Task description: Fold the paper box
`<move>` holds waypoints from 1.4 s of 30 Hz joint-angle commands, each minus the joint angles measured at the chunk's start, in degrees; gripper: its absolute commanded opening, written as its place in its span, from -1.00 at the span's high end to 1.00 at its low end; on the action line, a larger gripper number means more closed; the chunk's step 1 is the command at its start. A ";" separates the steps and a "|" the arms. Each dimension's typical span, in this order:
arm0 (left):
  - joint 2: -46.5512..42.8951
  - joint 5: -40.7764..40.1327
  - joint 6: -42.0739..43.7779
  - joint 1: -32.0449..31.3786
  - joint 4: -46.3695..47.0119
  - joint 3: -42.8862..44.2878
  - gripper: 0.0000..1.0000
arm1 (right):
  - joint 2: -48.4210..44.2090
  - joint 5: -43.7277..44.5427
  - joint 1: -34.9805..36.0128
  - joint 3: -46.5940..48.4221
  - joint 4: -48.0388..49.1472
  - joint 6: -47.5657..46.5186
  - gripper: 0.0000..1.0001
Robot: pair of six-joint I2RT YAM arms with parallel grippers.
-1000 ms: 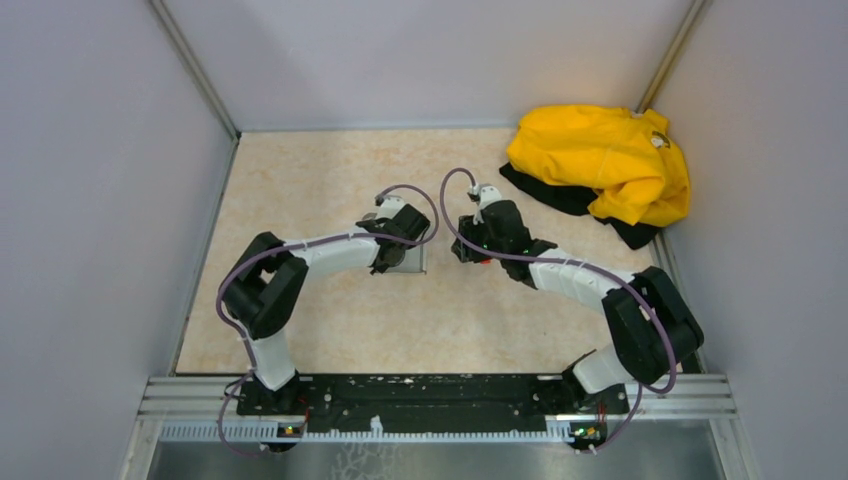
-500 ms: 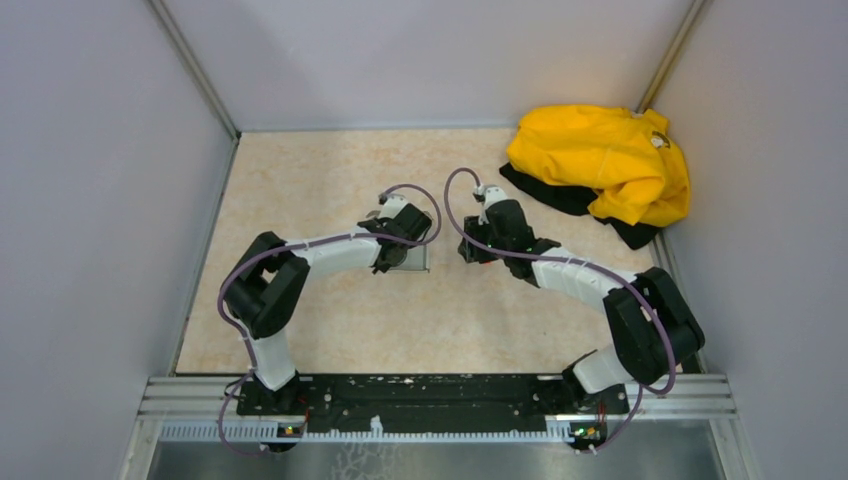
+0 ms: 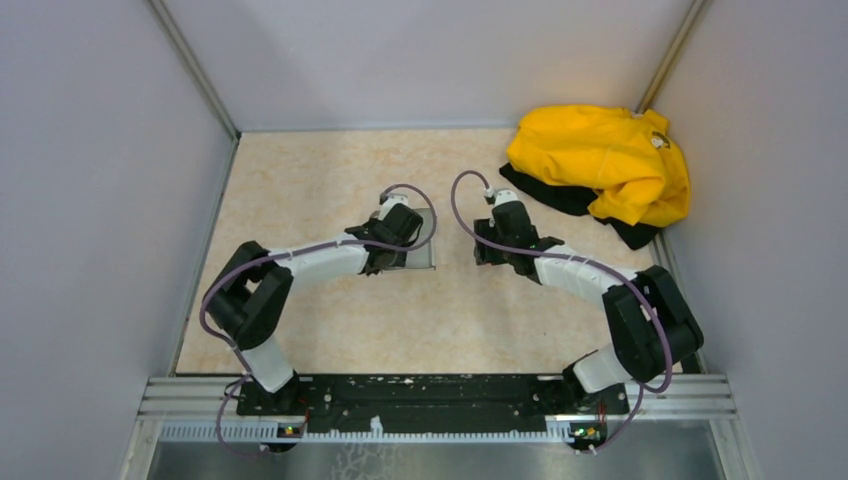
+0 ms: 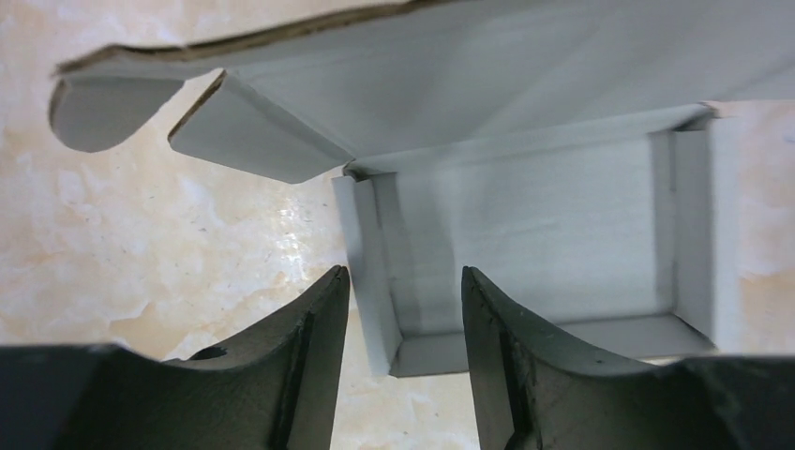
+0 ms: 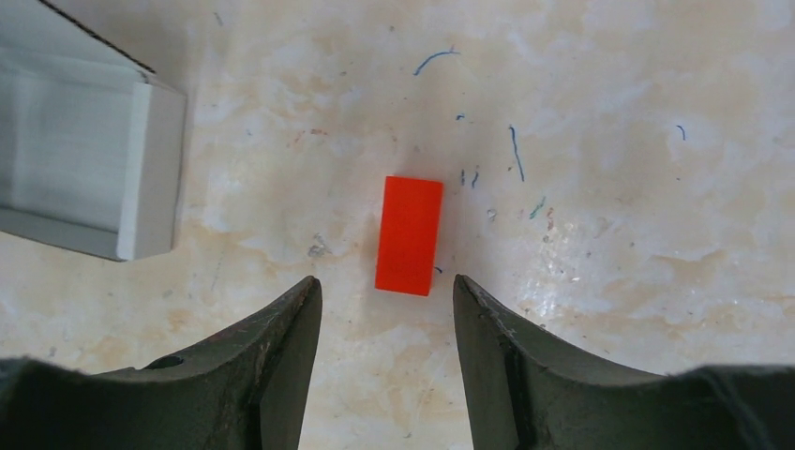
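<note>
One pale grey paper box (image 4: 525,234) stands open-topped.

The left arm (image 3: 320,262) and right arm (image 3: 575,272) have white tubes and black joints (purple cables (image 3: 453,200) alongside).

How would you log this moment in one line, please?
left gripper: open, astride paper box wall | right gripper: open, aimed at red block
</note>
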 commanded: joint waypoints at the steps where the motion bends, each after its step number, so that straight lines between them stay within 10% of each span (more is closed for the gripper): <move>1: -4.51 6.20 1.85 0.20 4.74 -1.30 -0.09 | 2.37 3.62 -1.03 3.43 0.00 -1.26 -0.08; 28: -24.15 15.64 -0.11 9.95 4.09 -9.55 -0.27 | 15.22 5.21 -0.46 10.25 -2.72 -4.20 0.25; 42: -29.49 17.93 -0.82 16.72 3.42 -11.70 -0.33 | 5.00 8.44 8.18 17.63 -11.60 -7.50 0.57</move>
